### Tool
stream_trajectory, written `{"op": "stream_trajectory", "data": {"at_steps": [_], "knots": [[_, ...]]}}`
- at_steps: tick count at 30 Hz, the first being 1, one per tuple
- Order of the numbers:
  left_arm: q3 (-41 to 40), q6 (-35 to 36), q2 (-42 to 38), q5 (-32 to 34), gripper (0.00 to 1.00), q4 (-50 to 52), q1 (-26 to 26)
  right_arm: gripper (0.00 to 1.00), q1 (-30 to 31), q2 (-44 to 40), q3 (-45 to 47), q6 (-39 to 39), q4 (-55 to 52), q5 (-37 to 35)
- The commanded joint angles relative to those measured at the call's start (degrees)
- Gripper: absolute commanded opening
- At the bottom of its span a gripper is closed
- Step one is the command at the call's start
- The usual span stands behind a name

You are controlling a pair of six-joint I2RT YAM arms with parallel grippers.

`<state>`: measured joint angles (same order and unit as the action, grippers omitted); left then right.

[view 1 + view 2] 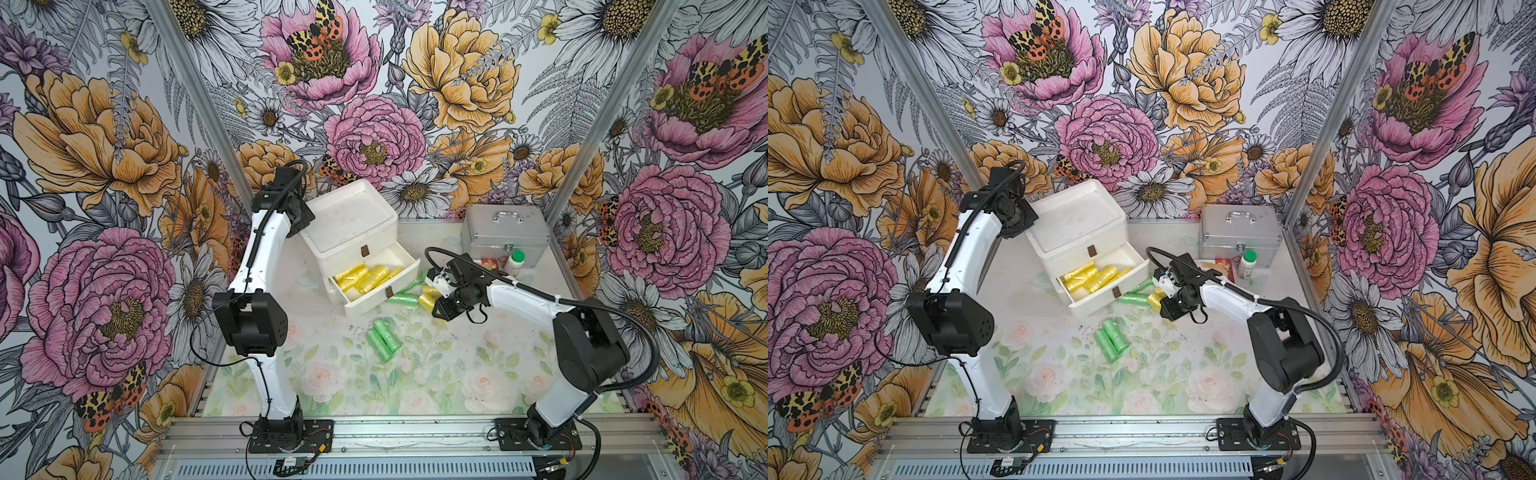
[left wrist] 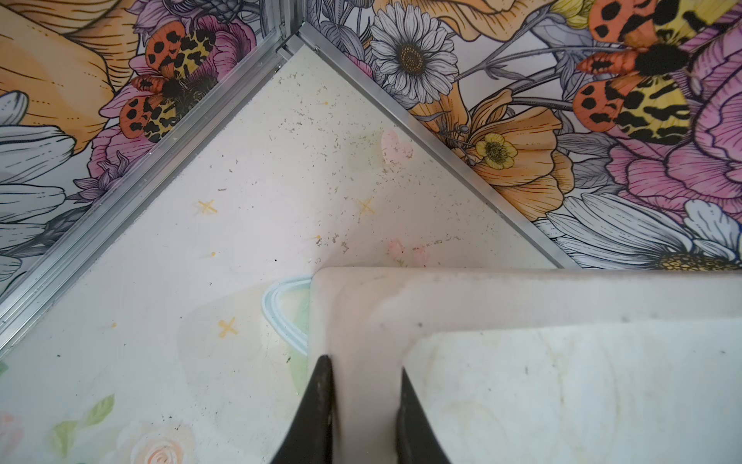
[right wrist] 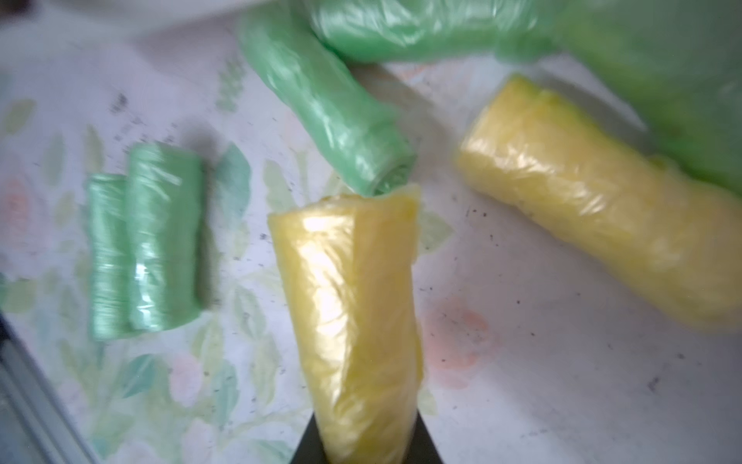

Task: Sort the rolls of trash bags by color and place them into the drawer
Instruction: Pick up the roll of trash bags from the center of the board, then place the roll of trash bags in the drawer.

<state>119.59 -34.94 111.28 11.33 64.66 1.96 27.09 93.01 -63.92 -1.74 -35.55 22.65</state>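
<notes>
The step in hand is the pick of a yellow crinkly plastic roll of trash bags. The right gripper looks clenched on it: the roll stands out lengthways from between the two black fingers, though the right wrist view is blurred and I cannot be sure how firm the hold is. To do it well, the lift should go straight up before any swing. The roll's free end lies touching or just beside the open end of a light green glossy roll, and a second yellow roll lies near on its other side, so a sideways drag would likely scatter both. The film looks slick and soft, so the hold wants checking before the carry.

The goal is the open lower drawer of the white plastic two-drawer box, just beside the right gripper toward the left arm. Several yellow rolls already lie in it, and the held one belongs with them. A pair of green rolls lies apart on the flowered table, nearer the robot's base. The left gripper is clamped on the raised rim of the box's top, a finger on either side, seemingly steadying the box
</notes>
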Motion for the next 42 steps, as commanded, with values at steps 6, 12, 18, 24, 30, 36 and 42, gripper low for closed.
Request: {"op": "stream_trajectory", "data": {"at_steps": [6,12,18,24,30,36,42], "knots": [[-3.7,-8.6,6.8,-20.2,0.0,1.3,1.7,0.19,0.8,-10.4,-11.2,-16.4,2.0,13.2],[-3.4,-8.7,6.4,-20.3,0.0,1.3,1.8,0.18,3.9,-7.8,-15.6,-39.5,14.6,8.0],[-3.4,-8.9,6.0,-20.5,0.0,1.3,2.0,0.18,7.4,-3.9,-11.6,-63.2,33.8,-4.2],[-3.5,-8.6,5.7,-20.6,0.0,1.3,1.8,0.07,8.6,2.1,-12.5,-76.5,39.7,-11.0],[-3.9,-8.5,6.0,-20.7,0.0,1.3,1.9,0.05,11.1,7.3,-15.8,-82.0,37.2,-16.3],[-3.8,-8.2,6.2,-20.8,0.0,1.3,1.9,0.11,12.9,13.3,-18.9,-86.3,37.8,-16.1],[-4.1,-8.0,6.1,-21.0,0.0,1.3,1.5,0.14,13.2,16.2,-19.7,-89.4,38.0,-16.0]]}}
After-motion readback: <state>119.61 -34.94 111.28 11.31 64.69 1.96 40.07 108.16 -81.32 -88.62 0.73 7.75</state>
